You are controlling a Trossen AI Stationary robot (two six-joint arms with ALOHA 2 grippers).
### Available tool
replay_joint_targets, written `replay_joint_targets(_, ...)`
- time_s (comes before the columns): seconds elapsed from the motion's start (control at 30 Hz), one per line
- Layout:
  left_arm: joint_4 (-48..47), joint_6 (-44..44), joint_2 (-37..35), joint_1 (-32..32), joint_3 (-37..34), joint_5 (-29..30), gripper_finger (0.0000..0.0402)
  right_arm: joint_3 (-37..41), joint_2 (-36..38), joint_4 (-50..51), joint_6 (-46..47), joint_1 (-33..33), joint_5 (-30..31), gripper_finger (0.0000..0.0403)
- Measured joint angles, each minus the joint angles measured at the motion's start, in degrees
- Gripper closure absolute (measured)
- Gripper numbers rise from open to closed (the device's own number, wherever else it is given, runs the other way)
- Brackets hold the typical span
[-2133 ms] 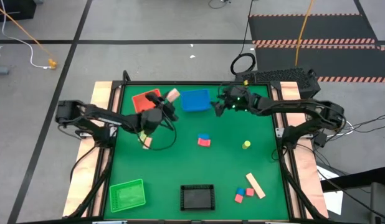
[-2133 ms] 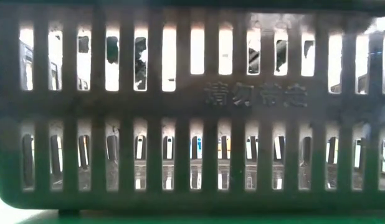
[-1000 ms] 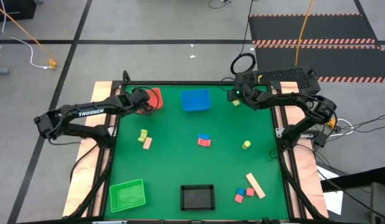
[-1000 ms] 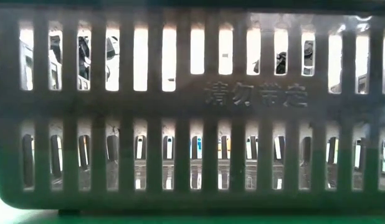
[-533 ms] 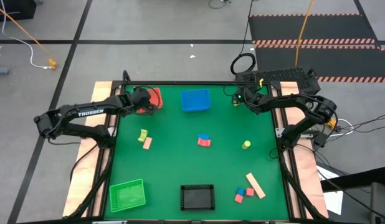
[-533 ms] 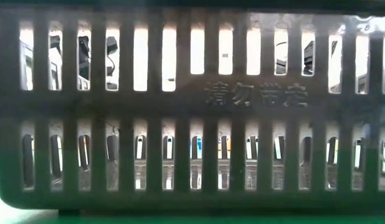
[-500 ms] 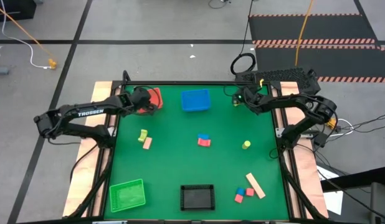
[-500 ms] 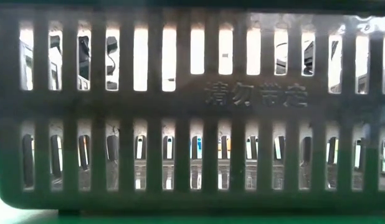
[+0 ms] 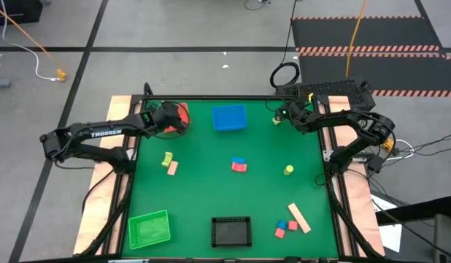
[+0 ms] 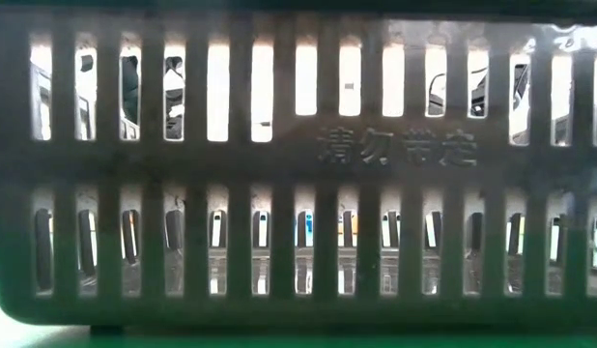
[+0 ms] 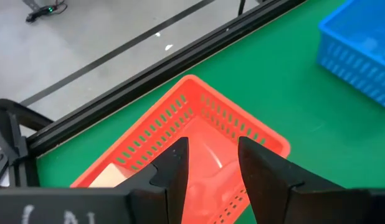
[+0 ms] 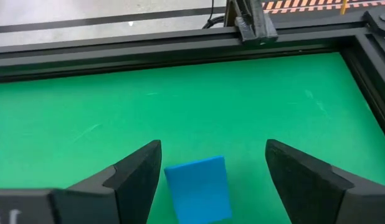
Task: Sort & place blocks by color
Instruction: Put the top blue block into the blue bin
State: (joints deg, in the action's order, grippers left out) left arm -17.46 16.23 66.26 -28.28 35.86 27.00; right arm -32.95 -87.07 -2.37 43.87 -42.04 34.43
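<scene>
L gripper [image 11: 210, 163] was held over red basket [image 11: 199, 130], far-left corner.
Jaws narrow, empty; R gripper [image 12: 212, 165] was spread wide above blue block [image 12: 199, 188] nr far edge.

red basket [image 9: 180, 112] far-left | blue basket [image 9: 229, 117] far-centre | green basket [image 9: 149, 229], black basket [image 9: 232, 231] near edge

red basket [image 11: 199, 118] | blue block [image 12: 199, 188] | green table [image 9: 203, 186]
</scene>
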Motion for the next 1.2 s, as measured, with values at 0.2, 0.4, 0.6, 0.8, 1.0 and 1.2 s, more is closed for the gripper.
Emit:
replay_joint_targets(0.2,0.28,0.00,0.00,1.21,0.00,0.00,0.0265,0.00,-0.20,0.02,-1.49,0.11,-1.68,0.0153)
replay_joint_targets(0.4,0.80,0.00,0.00,2.20,0.02,0.00,0.0265,-0.07,-3.78,-0.04,-1.49,0.20,-1.52,0.0227)
replay_joint_targets(0.6,1.33,0.02,0.00,3.52,0.02,-0.02,0.0265,-0.15,-6.27,-1.06,-2.74,1.30,0.41,0.0285)
replay_joint_targets(0.8,2.26,-1.24,0.00,6.01,0.03,-0.11,0.0265,0.15,-2.53,-1.73,-5.74,2.63,-2.44,0.0285)
replay_joint_targets(1.0,8.50,-9.63,0.02,9.58,0.02,-4.68,0.0265,0.11,3.22,-9.89,-8.93,4.92,-7.99,0.0285)
replay_joint_targets(1.2,18.55,-14.86,0.07,13.27,0.04,-14.62,0.0265,0.02,5.51,-27.12,-14.54,9.57,-19.64,0.0285)
